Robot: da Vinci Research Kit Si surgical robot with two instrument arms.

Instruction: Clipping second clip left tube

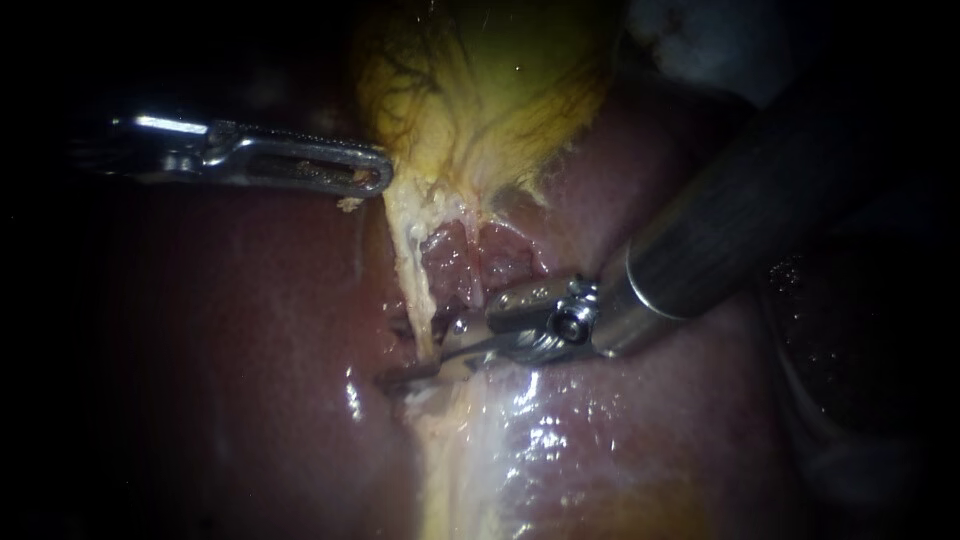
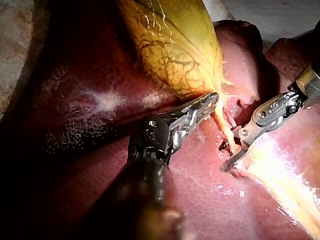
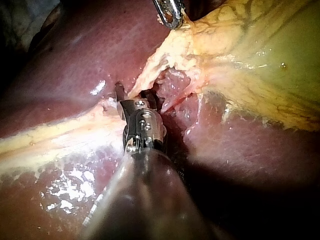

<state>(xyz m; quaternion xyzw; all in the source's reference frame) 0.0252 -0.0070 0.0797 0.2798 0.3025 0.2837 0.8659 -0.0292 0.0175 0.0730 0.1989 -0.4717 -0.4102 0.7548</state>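
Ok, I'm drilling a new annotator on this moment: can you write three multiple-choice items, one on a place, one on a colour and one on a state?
1. The left instrument's tip is: A at the gallbladder's narrow end; B far from any tissue; C out of view.
2. The gallbladder looks: A blue; B yellow-green; C black.
3. The right instrument's jaws are: A shut, holding nothing; B hidden; C open astride the tube.
1 A: the tip meets that narrow end. 2 B: its surface shows that colour. 3 C: a gap shows, with the tube in it.
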